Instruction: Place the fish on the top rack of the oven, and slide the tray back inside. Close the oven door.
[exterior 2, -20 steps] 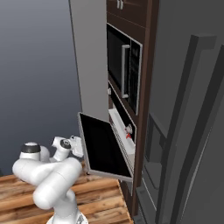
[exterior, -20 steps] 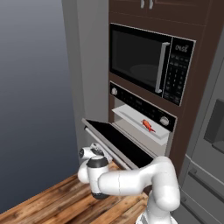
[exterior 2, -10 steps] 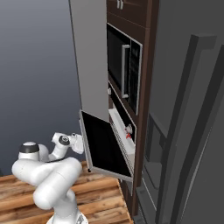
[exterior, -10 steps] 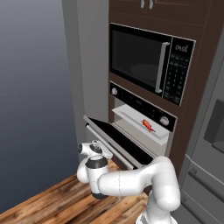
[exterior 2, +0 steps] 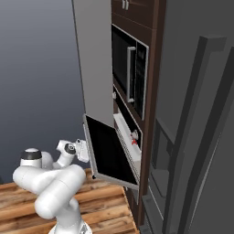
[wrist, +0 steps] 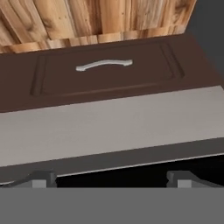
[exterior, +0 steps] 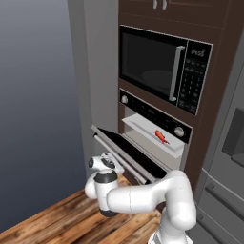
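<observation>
The small red-orange fish (exterior: 161, 137) lies on the pale grey tray (exterior: 143, 127), which is inside the oven (exterior: 151, 112) behind the door. The black oven door (exterior: 129, 153) hangs part open, its free edge towards me. Seen from the right, the door (exterior 2: 106, 151) stands steeply, with the tray (exterior 2: 122, 126) and fish (exterior 2: 134, 137) behind it. My gripper (exterior 2: 82, 151) is at the door's outer face near its free edge, also seen low in the left base view (exterior: 115, 166). In the hand view the gripper (wrist: 111, 179) is open, its fingertips (wrist: 43, 178) wide apart, with a dark band between them.
A black microwave (exterior: 162, 66) sits above the oven. A brown drawer front with a silver handle (wrist: 104, 64) lies below, above the wooden floor (exterior: 71, 214). A grey fridge (exterior 2: 196, 137) stands right of the oven column and a grey side panel (exterior 2: 93, 59) to its left.
The door's free edge has risen slightly and my hand has shifted a little up and towards the oven with it. Fish and tray are as before.
</observation>
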Robot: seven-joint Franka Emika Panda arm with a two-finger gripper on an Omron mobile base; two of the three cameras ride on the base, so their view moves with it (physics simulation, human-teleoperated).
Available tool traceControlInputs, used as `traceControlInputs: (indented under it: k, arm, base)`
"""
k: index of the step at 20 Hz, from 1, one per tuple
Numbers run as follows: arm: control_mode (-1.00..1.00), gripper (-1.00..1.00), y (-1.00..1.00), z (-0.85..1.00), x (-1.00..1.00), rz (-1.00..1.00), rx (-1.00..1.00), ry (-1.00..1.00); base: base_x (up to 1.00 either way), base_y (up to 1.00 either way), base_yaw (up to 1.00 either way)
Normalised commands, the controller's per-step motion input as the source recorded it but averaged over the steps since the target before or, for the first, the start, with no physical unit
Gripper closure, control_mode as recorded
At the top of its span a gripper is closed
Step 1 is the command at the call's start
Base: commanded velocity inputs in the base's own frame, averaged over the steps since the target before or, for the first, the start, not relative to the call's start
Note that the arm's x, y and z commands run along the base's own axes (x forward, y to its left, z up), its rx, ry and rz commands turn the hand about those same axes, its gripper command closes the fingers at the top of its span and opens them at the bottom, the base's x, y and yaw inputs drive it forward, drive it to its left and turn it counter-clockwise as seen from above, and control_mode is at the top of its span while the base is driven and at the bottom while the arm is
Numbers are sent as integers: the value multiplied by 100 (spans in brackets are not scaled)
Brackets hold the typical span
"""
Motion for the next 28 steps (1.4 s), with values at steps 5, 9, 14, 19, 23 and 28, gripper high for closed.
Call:
traceControlInputs:
  k: [5,9,14,19,23,28]
  arm:
    - [-100,-100,-100,-11,35,-12,0,-26]
    - [-100,-100,-100,-11,54,-12,3,-25]
    - [-100,-100,-100,-7,74,-13,7,-24]
    - [-100,-100,-100,-1,92,-17,3,-17]
    - [-100,-100,-100,0,92,-20,0,-11]
    - [-100,-100,-100,0,84,-20,0,-9]
  base:
    - [0,0,0]
    - [0,0,0]
    - [0,0,0]
    - [0,0,0]
    - [0,0,0]
    - [0,0,0]
